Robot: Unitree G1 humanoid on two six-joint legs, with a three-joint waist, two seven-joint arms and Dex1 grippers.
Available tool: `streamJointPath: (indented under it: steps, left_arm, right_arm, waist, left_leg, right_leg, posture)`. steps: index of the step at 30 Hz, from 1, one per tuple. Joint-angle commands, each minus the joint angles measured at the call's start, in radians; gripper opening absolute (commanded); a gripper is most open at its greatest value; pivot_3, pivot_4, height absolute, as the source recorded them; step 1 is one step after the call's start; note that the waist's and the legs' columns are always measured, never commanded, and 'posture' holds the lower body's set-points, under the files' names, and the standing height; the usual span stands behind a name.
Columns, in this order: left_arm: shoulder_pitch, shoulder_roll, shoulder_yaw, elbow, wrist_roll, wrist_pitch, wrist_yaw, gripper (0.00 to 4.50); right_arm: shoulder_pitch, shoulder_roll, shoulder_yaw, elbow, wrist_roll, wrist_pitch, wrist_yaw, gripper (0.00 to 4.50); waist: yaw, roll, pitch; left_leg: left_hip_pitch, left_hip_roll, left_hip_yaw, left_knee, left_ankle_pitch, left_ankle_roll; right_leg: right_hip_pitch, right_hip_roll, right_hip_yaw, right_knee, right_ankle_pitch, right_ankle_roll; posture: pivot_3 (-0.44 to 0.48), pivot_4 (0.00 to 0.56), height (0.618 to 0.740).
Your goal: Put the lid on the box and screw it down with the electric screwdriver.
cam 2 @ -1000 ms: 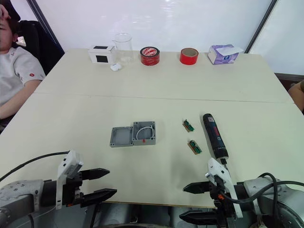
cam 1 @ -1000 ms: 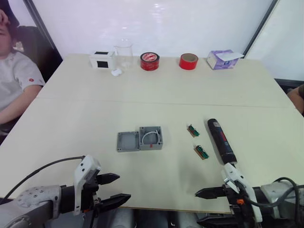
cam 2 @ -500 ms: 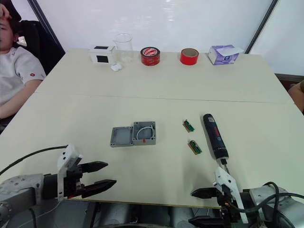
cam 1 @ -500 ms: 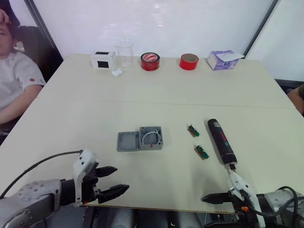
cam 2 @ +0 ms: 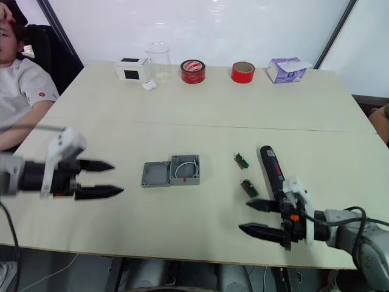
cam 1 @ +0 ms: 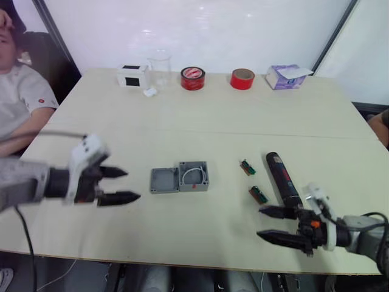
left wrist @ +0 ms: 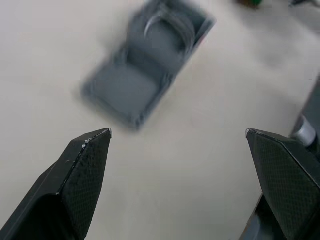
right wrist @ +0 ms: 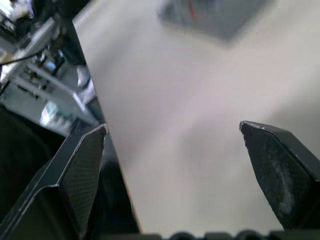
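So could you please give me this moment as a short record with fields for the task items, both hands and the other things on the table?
lid: flat on the table, touching the box's left side
box: open, white wire loop inside
electric screwdriver: lying on the table, right of two small green boards
left hand: open, left of the lid, holding nothing
right hand: open, near the screwdriver's near end, holding nothing
far edge: two red tape rolls, tissue box, white box

Along your table's [cam 1: 200, 115] far edge — white box [cam 1: 131, 76], beaker [cam 1: 159, 68], two red tape rolls [cam 1: 192, 78] [cam 1: 242, 78], tissue box [cam 1: 285, 76]. Two green boards [cam 1: 247, 166] [cam 1: 258, 194] lie nearer; a person [cam 1: 18, 103] sits at the left side.
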Motion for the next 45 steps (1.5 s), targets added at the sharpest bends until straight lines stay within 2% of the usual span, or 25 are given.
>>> streamJointPath:
  steps: [1,3,7,9,12,14,20,30,33,37,39,42,45]
  left_arm:
    - [-0.247,-0.057,-0.297,0.083,0.239,-0.101,-0.201,4.4]
    - [-0.379,-0.15,-0.425,0.153,0.335,-0.154,-0.277,4.4]
    - [-0.522,-0.303,-0.618,0.259,0.483,-0.217,-0.397,4.4]
    - [-0.557,-0.361,-0.694,0.305,0.563,-0.259,-0.426,4.4]
    - [-0.611,-0.478,-0.796,0.396,0.706,-0.321,-0.402,4.4]
    - [-0.627,-0.514,-0.816,0.419,0.746,-0.326,-0.415,4.4]
    - [-0.619,-0.586,-0.836,0.419,0.802,-0.313,-0.439,4.4]
    - [-0.564,-0.63,-0.855,0.369,0.847,-0.284,-0.444,4.4]
    - [-0.549,-0.654,-0.857,0.363,0.859,-0.272,-0.429,3.73]
    - [-0.53,-0.668,-0.86,0.359,0.883,-0.278,-0.42,2.16]
    - [-0.524,-0.675,-0.861,0.36,0.893,-0.282,-0.416,1.14]
    - [-0.519,-0.681,-0.862,0.366,0.907,-0.293,-0.415,0.06]
    - [-0.518,-0.686,-0.862,0.386,0.928,-0.327,-0.422,0.02]
  right_arm:
    - [-0.06,-0.009,-0.016,-0.147,0.062,0.033,-0.114,4.5]
    - [-0.108,-0.007,0.01,-0.205,0.072,0.059,-0.197,4.5]
    - [-0.403,0.007,0.111,-0.236,0.187,0.182,-0.452,4.5]
    - [-0.475,0.011,0.15,-0.237,0.214,0.226,-0.523,4.5]
    - [-0.526,0.027,0.211,-0.26,0.235,0.272,-0.626,4.5]
    - [-0.536,0.042,0.238,-0.274,0.25,0.287,-0.68,4.5]
    - [-0.527,0.06,0.283,-0.315,0.293,0.314,-0.793,4.5]
    - [-0.484,-0.033,0.28,-0.322,0.277,0.332,-0.799,4.5]
    - [-0.474,-0.042,0.277,-0.321,0.275,0.329,-0.798,4.5]
    - [-0.46,-0.055,0.27,-0.322,0.272,0.326,-0.791,4.5]
    - [-0.45,-0.064,0.263,-0.321,0.272,0.323,-0.783,4.5]
    - [-0.439,-0.072,0.256,-0.321,0.27,0.319,-0.776,4.5]
    - [-0.425,-0.081,0.245,-0.32,0.272,0.315,-0.769,4.5]
  waist:
    - [-0.001,0.0,0.0]
    - [0.0,0.0,0.0]
    - [-0.005,-0.002,0.001]
    - [-0.006,-0.002,0.001]
    - [0.002,-0.002,0.001]
    - [0.002,-0.002,0.001]
    - [-0.002,-0.002,0.001]
    - [-0.001,-0.002,0.001]
    - [-0.001,-0.002,0.001]
    - [-0.001,-0.002,0.001]
    - [-0.001,-0.002,0.001]
    - [0.0,-0.002,0.001]
    - [0.001,-0.001,-0.001]
  left_leg:
    - [-0.001,0.0,0.001,0.0,0.0,0.0]
    - [-0.001,-0.001,0.001,-0.001,0.0,0.0]
    - [-0.003,0.0,0.002,0.002,0.0,0.0]
    - [-0.005,0.0,0.001,0.002,0.0,0.0]
    - [-0.011,0.0,0.0,0.002,0.0,0.001]
    - [-0.017,0.0,-0.001,0.003,0.0,0.001]
    - [-0.018,-0.001,-0.002,0.003,-0.003,0.006]
    - [-0.017,0.0,-0.003,0.005,-0.002,0.006]
    - [-0.017,0.0,-0.003,0.005,-0.002,0.006]
    - [-0.017,0.0,-0.003,0.006,-0.002,0.006]
    - [-0.017,0.0,-0.003,0.006,-0.002,0.006]
    - [-0.017,0.0,-0.003,0.007,-0.003,0.006]
    - [-0.016,0.0,-0.005,0.011,-0.004,0.008]
  right_leg:
    - [0.0,0.001,0.0,0.0,0.0,0.0]
    - [0.0,0.001,0.0,0.0,0.0,0.0]
    - [-0.002,0.002,0.001,0.0,0.0,0.0]
    - [-0.005,0.001,0.003,0.0,0.001,0.0]
    - [-0.01,0.002,0.001,0.001,0.001,0.0]
    - [-0.015,0.002,-0.001,0.002,0.003,0.004]
    - [-0.015,0.0,0.0,0.0,0.003,0.006]
    - [-0.015,0.0,0.0,0.003,0.003,0.006]
    - [-0.015,0.0,0.0,0.003,0.003,0.006]
    - [-0.015,0.0,0.0,0.004,0.003,0.006]
    - [-0.015,0.0,0.0,0.004,0.003,0.006]
    - [-0.015,0.0,0.0,0.005,0.003,0.006]
    - [-0.011,0.0,-0.001,0.005,0.003,0.006]
  posture:
    - [0.0,0.15,0.74]
    - [0.0,0.15,0.74]
    - [0.0,0.15,0.74]
    - [0.0,0.15,0.74]
    - [0.0,0.15,0.74]
    - [0.0,0.15,0.74]
    - [0.0,0.15,0.74]
    - [0.0,0.15,0.74]
    - [0.0,0.15,0.74]
    - [0.0,0.15,0.74]
    - [0.0,0.15,0.74]
    - [0.0,0.15,0.74]
    - [0.0,0.15,0.74]
